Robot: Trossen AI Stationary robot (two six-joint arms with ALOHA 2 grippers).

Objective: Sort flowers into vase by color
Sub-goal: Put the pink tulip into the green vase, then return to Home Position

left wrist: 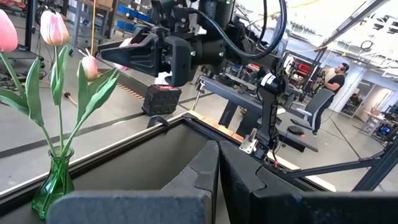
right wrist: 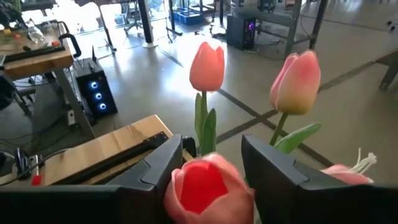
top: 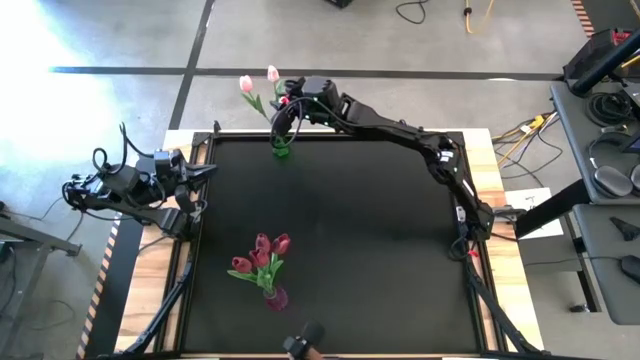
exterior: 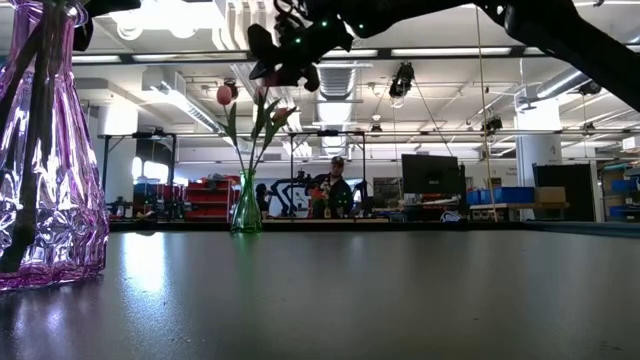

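Our right gripper (top: 291,100), fingers apart w/ a pink tulip (right wrist: 208,183) between them, hangs just above the green vase (top: 281,150) at the table's far edge, stems upright below; left gripper (top: 205,171) idles, closed.

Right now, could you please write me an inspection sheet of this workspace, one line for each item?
Surface: black table top, nothing loose on it.
Job's things: green vase at the far edge holds pale pink tulips; purple vase near the front holds dark red tulips.
Clutter: nothing seen.
Grippers: right claw open around a pink tulip head above the green vase; left claw waits at the table's left edge.
Cables: cords on the floor.
Surroundings: workshop; person far behind.
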